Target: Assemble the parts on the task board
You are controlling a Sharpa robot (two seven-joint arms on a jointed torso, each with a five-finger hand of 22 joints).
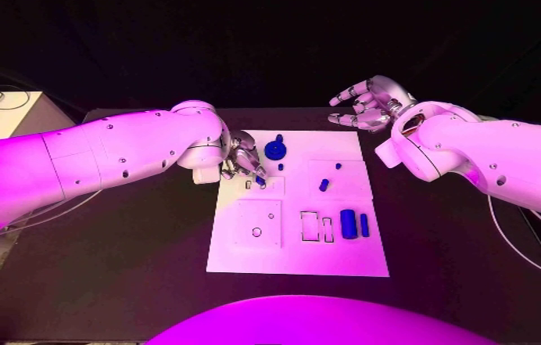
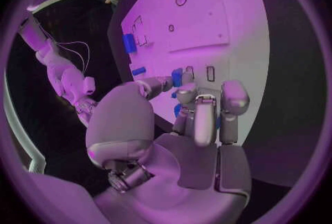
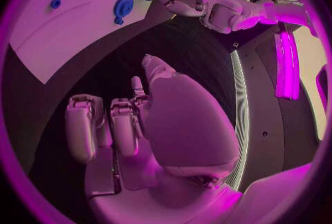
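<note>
Small blue part (image 1: pixel 260 180) pinched in the fingers (image 2: pixel 196 107) of the left hand (image 1: pixel 241 159), held low over the far-left area of the task board (image 1: pixel 338 263), apparently to line it up with the small slot (image 1: pixel 281 185) just beside it. Other parts lie on the board: a round blue part (image 1: pixel 275 150) far, two blue bars (image 1: pixel 354 224) near right. Right hand (image 1: pixel 370 102) hovers beyond the board's far-right corner above the bench (image 1: pixel 124 267), fingers spread and empty, likely kept clear.
</note>
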